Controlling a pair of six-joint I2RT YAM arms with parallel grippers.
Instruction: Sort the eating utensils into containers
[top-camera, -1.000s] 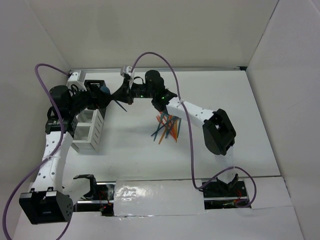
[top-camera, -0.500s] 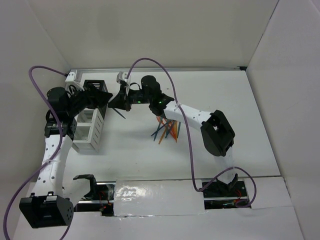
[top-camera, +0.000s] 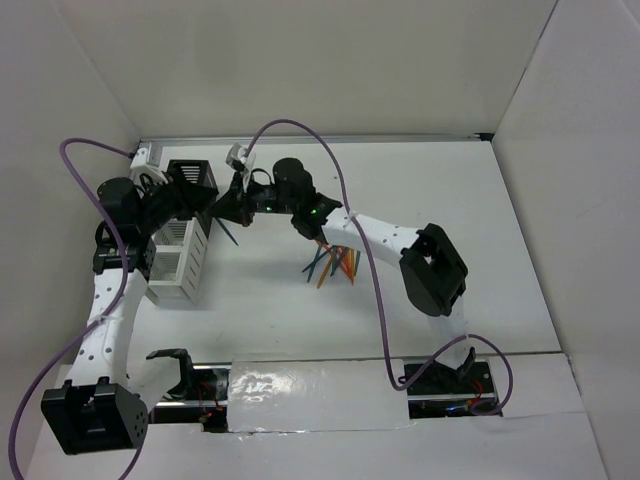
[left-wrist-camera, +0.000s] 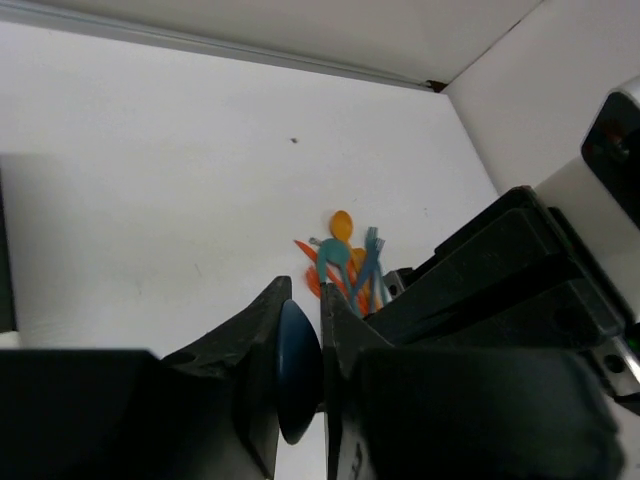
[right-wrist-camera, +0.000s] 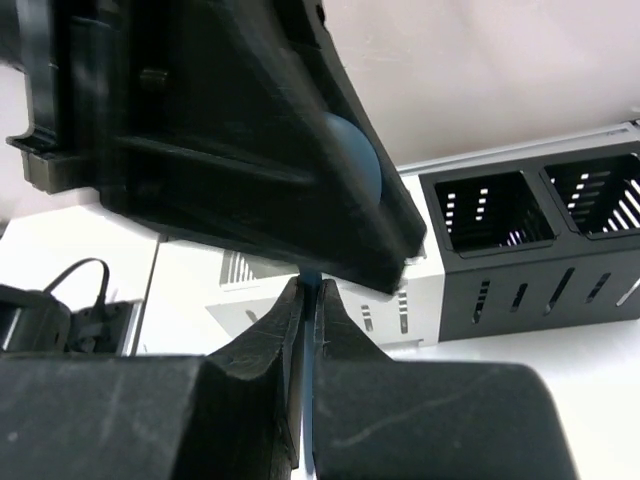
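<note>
A teal spoon (left-wrist-camera: 297, 370) is held from both ends above the table beside the containers. My left gripper (left-wrist-camera: 305, 295) is shut on its bowl, which fills the gap between the jaws. My right gripper (right-wrist-camera: 305, 290) is shut on the spoon's thin handle (right-wrist-camera: 309, 300). From above, the left gripper (top-camera: 212, 200) and the right gripper (top-camera: 230, 206) meet tip to tip next to the black mesh bin (top-camera: 192, 178). The white bins (top-camera: 177, 262) stand in a row in front of it. A pile of orange and teal utensils (top-camera: 335, 262) lies mid-table, and the same pile (left-wrist-camera: 345, 262) shows past the left fingers.
The black bin (right-wrist-camera: 520, 240) and a white bin (right-wrist-camera: 260, 300) stand just beyond the right gripper. Purple cables arc over both arms. White walls enclose the table at the back and both sides. A metal rail runs along the far edge.
The right arm carried the teal spoon leftward to the left gripper. The left gripper, open before, has shut on the spoon's bowl.
</note>
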